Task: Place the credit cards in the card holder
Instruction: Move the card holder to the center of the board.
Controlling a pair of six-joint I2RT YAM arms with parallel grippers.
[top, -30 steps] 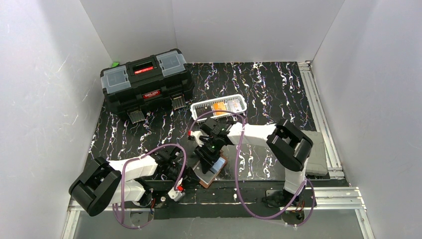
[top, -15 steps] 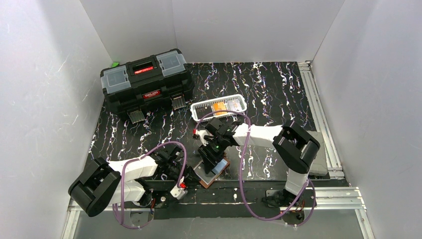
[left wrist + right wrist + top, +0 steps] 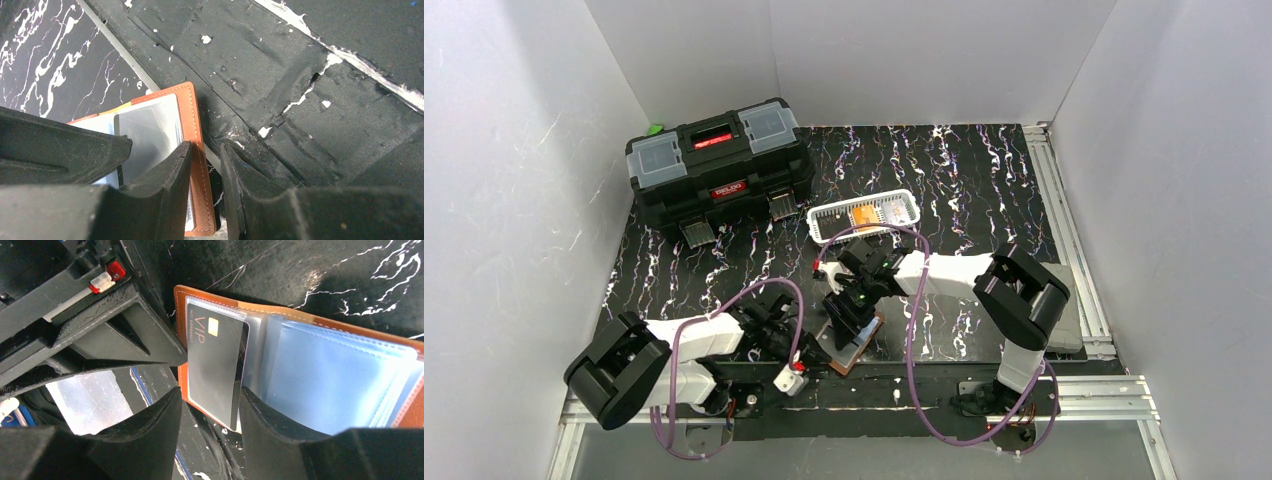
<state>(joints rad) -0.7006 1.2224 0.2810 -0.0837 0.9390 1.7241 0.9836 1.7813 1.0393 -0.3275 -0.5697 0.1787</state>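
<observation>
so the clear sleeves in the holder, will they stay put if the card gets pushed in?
Probably not: the sleeves look thin and fan out loosely, so they likely flex or buckle. The VIP card looks flat and stiff, so it should slide rather than bend. The holder looks light and could shift unless pinned.
</observation>
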